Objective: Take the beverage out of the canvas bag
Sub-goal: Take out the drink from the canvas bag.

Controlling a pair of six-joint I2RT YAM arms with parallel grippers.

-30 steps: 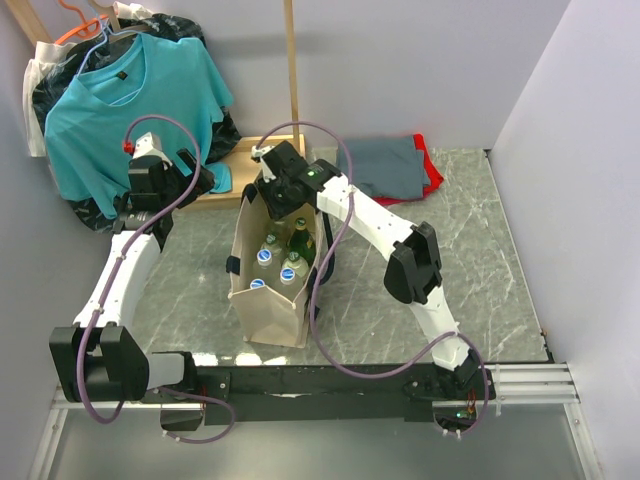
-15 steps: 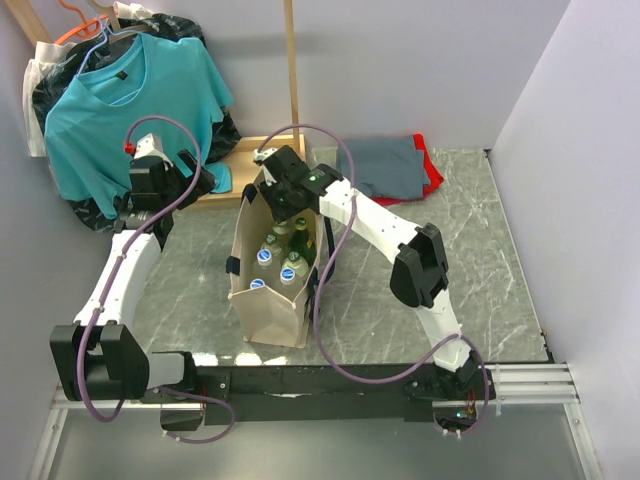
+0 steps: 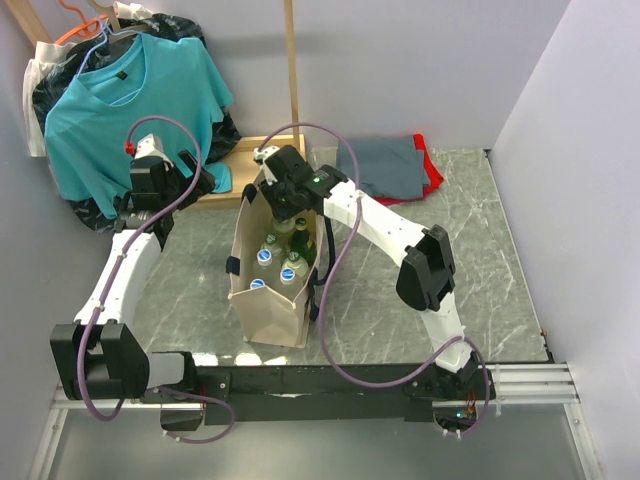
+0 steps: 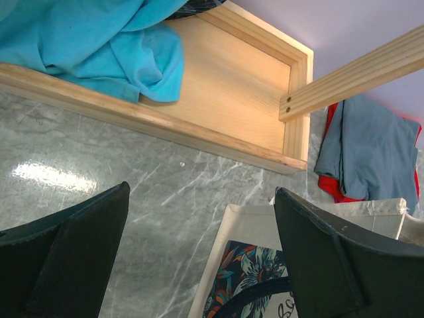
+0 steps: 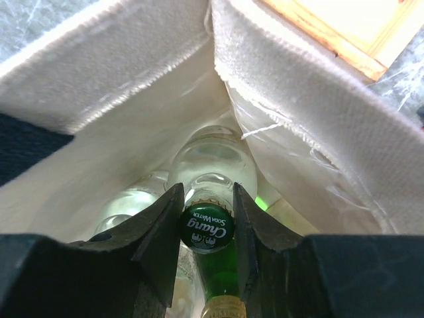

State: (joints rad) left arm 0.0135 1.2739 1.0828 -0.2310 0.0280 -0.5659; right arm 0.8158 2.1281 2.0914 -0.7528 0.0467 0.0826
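The beige canvas bag [image 3: 270, 312] stands upright on the marble table, its mouth open. Inside it, a clear beverage bottle [image 3: 302, 240] with a green "Chang Soda Water" cap [image 5: 207, 228] leans among other bottles. My right gripper [image 3: 292, 205] reaches down into the bag's mouth. In the right wrist view my right gripper [image 5: 207, 193] is shut on the green-capped clear bottle just under its cap. My left gripper [image 3: 195, 178] hangs open to the left of the bag. In the left wrist view my left gripper [image 4: 202, 192] holds nothing, and the canvas bag [image 4: 246, 228] lies below it.
Clear bottles, some with blue caps [image 3: 263, 257], and a green bottle fill the rest of the bag. A wooden rack base [image 4: 232, 99] and its post [image 3: 292, 70] stand behind the bag. A teal T-shirt [image 3: 120, 100] hangs at the back left, and folded grey and red clothes [image 3: 390, 170] lie at the back right.
The right arm's elbow has swung slightly to the right while its gripper stays shut on the green-capped clear bottle in the bag. The left arm has not moved.
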